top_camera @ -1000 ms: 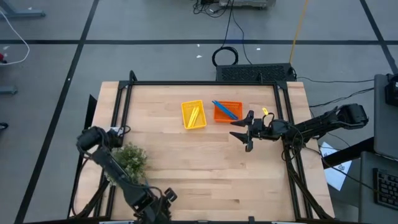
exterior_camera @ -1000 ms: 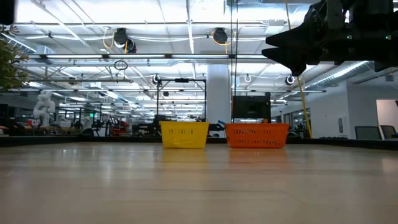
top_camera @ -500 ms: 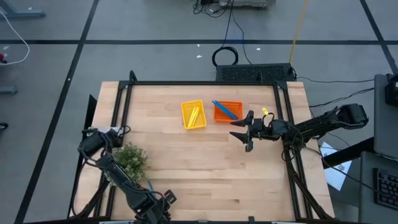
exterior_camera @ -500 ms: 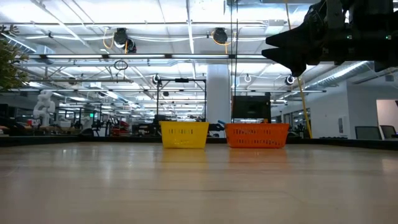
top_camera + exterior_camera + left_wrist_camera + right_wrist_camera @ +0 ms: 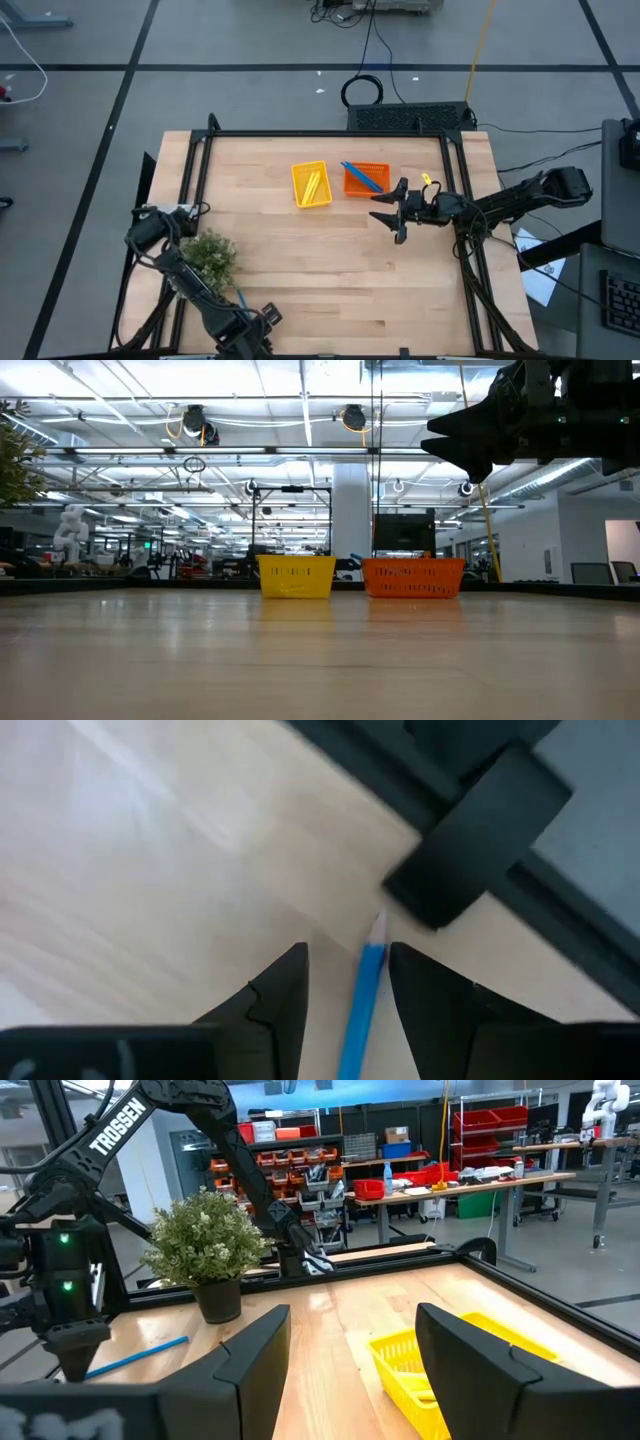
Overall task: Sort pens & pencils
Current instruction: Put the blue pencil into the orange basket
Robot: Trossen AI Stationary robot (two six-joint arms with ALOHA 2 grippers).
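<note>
A blue pen lies on the table near its near left corner, between the open fingers of my left gripper, which points down over it. The right wrist view shows this pen reaching out sideways from the left gripper. Yellow pencils lie in the yellow tray. A blue pen lies in the orange tray. My right gripper hovers open above the table, right of the trays. My left gripper comes at the blue pen from above, one finger on each side of its shaft near the tip. A gap shows on one side. The other finger stands close to the pen; I cannot tell whether it touches.
A potted plant stands near the table's left edge, close to the left arm. A dark frame runs round the table, and its bar is just beyond the pen's tip. Bare wood lies between the trays and the near edge.
The left arm has lowered its gripper a little toward the table top, and the blue pen by its gripper now shows in the high view.
</note>
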